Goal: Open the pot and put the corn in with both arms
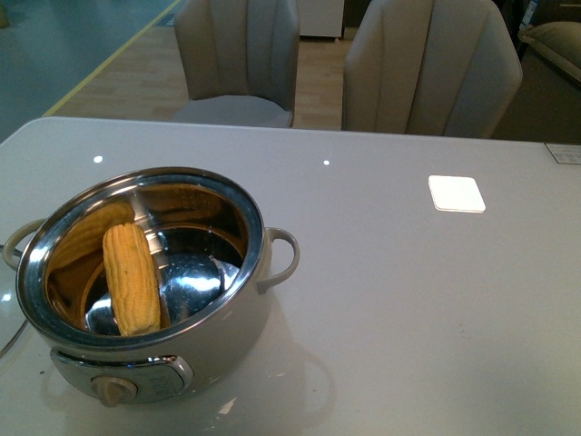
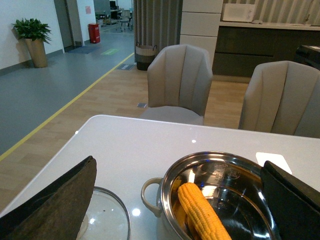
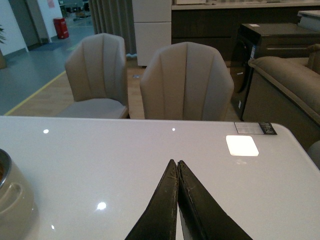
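Left wrist view alone shows glass lid (image 2: 107, 220) (beside pot (image 2: 165, 200)).

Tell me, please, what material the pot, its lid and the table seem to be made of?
The pot: inside and rim look like polished steel, since they mirror the corn; the outer wall is glossy cream, maybe enamel or plastic. The lid beside it seems clear glass with a metal rim, as the table shows through. The table is glossy white, reflecting lamps; its material is unclear.
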### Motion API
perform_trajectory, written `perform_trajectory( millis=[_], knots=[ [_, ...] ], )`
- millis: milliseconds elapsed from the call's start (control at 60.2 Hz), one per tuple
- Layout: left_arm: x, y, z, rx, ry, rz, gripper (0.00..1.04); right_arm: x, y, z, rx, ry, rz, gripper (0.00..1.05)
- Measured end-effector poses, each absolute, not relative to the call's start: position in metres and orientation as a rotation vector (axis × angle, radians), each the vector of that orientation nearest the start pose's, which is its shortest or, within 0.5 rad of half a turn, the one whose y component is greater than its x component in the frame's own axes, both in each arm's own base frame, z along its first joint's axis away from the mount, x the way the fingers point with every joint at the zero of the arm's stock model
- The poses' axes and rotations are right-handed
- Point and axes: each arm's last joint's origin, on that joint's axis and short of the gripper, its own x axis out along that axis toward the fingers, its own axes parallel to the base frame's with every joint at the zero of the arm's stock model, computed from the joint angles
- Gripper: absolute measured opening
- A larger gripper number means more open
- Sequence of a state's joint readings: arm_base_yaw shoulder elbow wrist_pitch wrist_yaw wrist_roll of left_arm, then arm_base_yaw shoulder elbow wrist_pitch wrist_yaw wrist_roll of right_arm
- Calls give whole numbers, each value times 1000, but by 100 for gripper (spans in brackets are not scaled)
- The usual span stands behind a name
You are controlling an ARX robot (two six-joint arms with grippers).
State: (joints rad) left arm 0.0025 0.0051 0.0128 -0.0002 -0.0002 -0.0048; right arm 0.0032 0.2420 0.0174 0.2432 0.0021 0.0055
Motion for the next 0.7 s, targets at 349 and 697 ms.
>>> perform_trajectory(
  millis=[349,697],
  knots=[
    [97,0,167,-5,-7,3,98,98,0,169,6,-3,2,2],
    [97,0,167,-5,-7,3,98,97,0,169,6,-13,1,2]
  ],
)
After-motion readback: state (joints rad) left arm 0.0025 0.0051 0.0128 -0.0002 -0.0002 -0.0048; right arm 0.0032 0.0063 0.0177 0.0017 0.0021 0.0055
